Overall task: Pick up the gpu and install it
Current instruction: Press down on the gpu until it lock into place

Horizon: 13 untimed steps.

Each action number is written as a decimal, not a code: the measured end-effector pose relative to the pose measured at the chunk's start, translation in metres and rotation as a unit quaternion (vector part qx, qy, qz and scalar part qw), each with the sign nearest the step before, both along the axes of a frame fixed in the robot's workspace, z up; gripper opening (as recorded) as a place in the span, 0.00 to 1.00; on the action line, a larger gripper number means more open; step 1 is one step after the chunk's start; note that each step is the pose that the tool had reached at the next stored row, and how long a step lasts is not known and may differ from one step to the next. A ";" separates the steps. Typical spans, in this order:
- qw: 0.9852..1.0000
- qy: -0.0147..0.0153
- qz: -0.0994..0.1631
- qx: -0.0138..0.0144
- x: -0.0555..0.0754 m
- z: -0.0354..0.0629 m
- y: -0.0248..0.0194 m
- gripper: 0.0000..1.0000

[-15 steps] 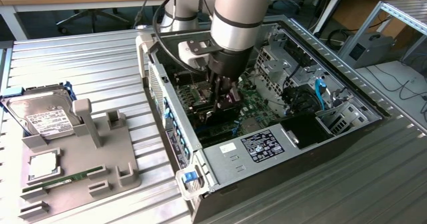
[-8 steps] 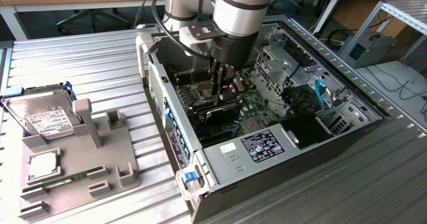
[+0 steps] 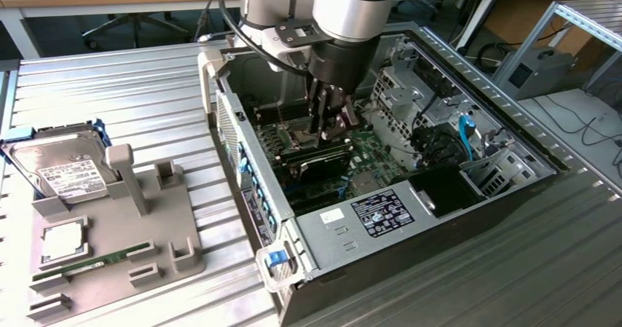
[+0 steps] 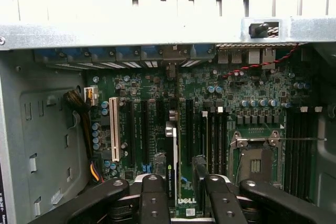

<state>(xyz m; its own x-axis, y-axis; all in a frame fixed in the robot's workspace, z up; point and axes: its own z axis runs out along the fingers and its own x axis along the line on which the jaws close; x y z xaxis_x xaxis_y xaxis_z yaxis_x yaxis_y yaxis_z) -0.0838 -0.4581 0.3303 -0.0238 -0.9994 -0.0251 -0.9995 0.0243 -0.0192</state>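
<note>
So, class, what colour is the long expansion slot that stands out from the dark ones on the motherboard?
White, seen best in the wrist view.

In the exterior view the arm (image 3: 331, 14) is cut off by the top edge, and its lower body covers the rear of the computer case (image 3: 389, 218) interior. The pincer (image 3: 328, 132) hangs inside the case, and the gpu (image 3: 321, 159) beneath it is mostly hidden, so whether the card sits fully in a slot cannot be told. In the wrist view the gpu (image 4: 175, 171) appears edge-on, its lower end cut off by the frame edge between the fingers (image 4: 154, 203). Beside the case, the hard drive (image 3: 60, 168) has label print too small to read. The label (image 3: 382, 212) on the case's metal cover is likewise unreadable.
</note>
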 end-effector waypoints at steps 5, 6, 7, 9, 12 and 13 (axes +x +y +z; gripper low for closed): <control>1.000 0.000 0.000 0.000 0.000 0.0000 0.0000 0.34; 1.000 0.000 0.000 0.000 0.000 0.0000 0.0000 0.34; 1.000 0.000 0.000 0.000 0.000 0.0000 0.0000 0.34; 1.000 0.000 0.000 0.000 0.000 0.0000 0.0000 0.34; 1.000 0.000 0.000 0.000 0.000 0.0000 0.0000 0.25; 1.000 0.000 0.000 0.000 0.000 0.0000 0.0000 0.13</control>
<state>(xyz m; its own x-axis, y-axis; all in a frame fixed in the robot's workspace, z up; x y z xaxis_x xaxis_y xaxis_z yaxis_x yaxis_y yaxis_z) -0.0838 -0.4581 0.3303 -0.0238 -0.9994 -0.0251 -0.9995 0.0243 -0.0192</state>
